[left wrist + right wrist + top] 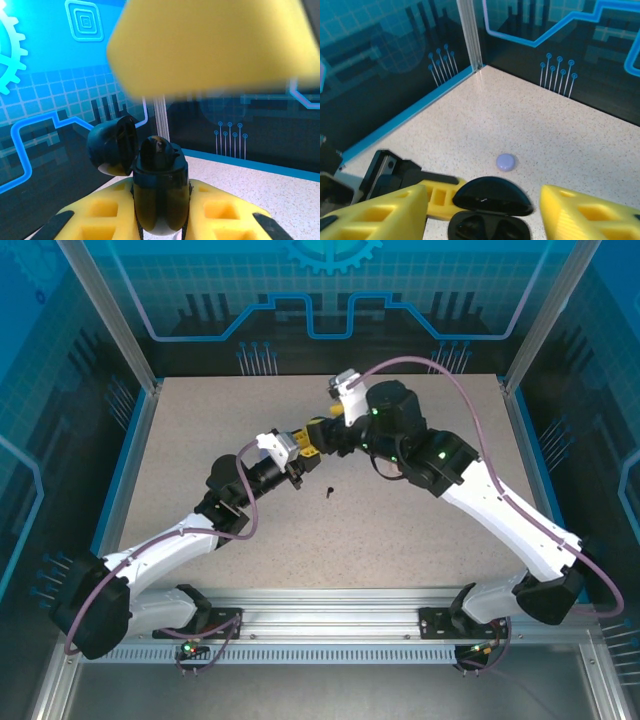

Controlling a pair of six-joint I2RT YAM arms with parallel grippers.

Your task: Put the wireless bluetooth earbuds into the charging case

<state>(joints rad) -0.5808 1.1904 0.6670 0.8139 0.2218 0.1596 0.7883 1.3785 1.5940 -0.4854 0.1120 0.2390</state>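
Overhead, the speckled desk (400, 540) is filling the middle of the frame, and the left arm (170, 552) and right arm (500, 502) are reaching from the bottom corners to meet just above centre. Their yellow jaws are crowding together there, and what sits between them is too buried to make out from above.

In the left wrist view the left jaws are pinching the black charging case (160, 197) low in the centre, one yellow pad on each side of it. The bottom edge is cutting off the pads but not the case. The lid (114, 145) is hanging open to the left. Something is glinting in the dark mouth of the case, but I cannot tell what it is. A blurred yellow shape (210, 45) is spreading across the top of that frame, too close to be sharp.

In the right wrist view the right jaws are standing spread, with a gap showing on each side of the case (487, 222). The case's wells are dark and cropped by the bottom edge, so their contents are unreadable.

A lilac round thing (505, 161) is lying on the desk at centre, apart from the case.

One black earbud (330, 491) is lying on the desk just below the meeting jaws in the top view, a mere speck.
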